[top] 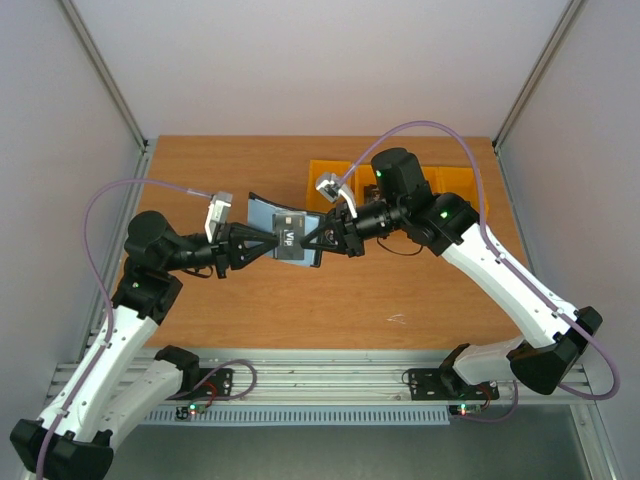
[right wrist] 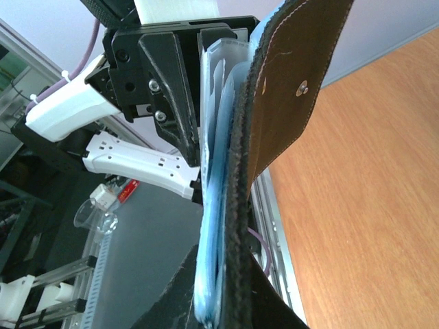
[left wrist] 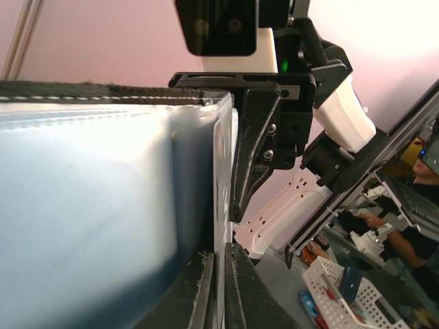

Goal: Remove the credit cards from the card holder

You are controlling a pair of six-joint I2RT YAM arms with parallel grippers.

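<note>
Open card holder (top: 265,212) held up from both sides over a wooden table (top: 400,290).

The table fills the middle of the overhead view. The left arm (top: 120,330) reaches in from 8 o'clock and the right arm (top: 500,280) from 4 o'clock. Yellow bins (top: 322,175) sit at 12 to 1 o'clock. The holder, black outside and blue inside, hangs just 9 o'clock of centre. The left gripper (top: 266,244) pinches its 9 o'clock edge with narrow jaws, and the right gripper (top: 312,240) likewise clamps its 3 o'clock edge. A dark card (top: 291,238) lettered VIP shows inside it.

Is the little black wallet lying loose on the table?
No, the card holder is clamped between the left gripper and the right gripper, one on each side.
</note>
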